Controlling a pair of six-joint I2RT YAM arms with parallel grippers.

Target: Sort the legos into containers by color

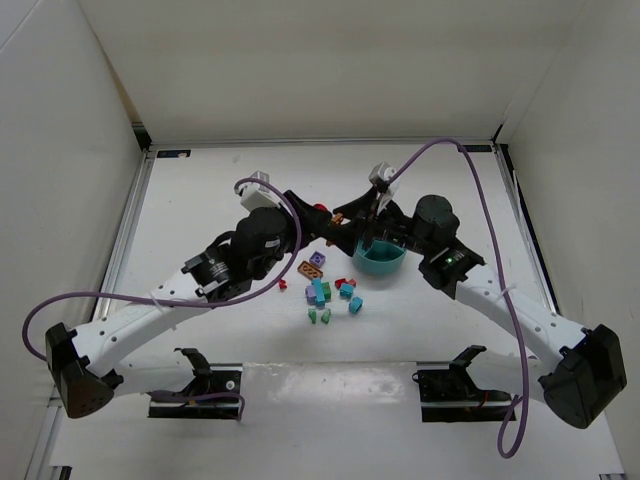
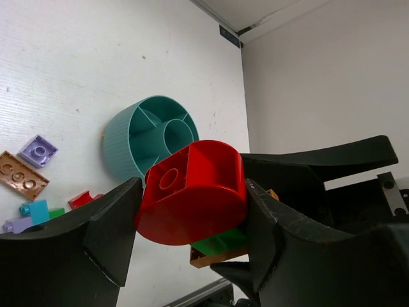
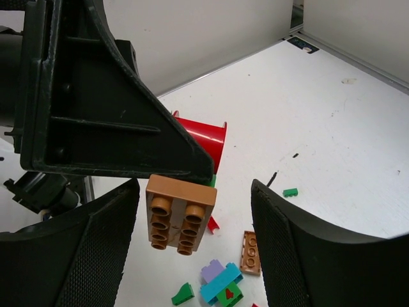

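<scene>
Legos (image 1: 325,293): small hard plastic bricks in mixed colours. Most lie loose on the table (image 1: 200,200) just beside the teal bowl (image 1: 380,262); no bricks show in the compartments visible from the left wrist view.

Item in hand: a three-piece stack held clear of the table, with a rounded red brick (image 2: 192,198) on top, a green brick (image 2: 220,242) in the middle and an orange brick (image 3: 179,220) beneath.

Left claw (image 2: 192,220): closed on the red brick, one finger against each side.

Right claw (image 3: 195,249): spread wide, one finger to either side of the orange brick, apparently touching neither face.

Handling: light, rigid, glossy. The curved red face is likely slippery, so flat opposing sides make the better hold. Stud joints will probably resist; peeling at the orange brick's long sides should part it sooner than a straight pull.

Risk: a freed piece may spring away and drop.
</scene>
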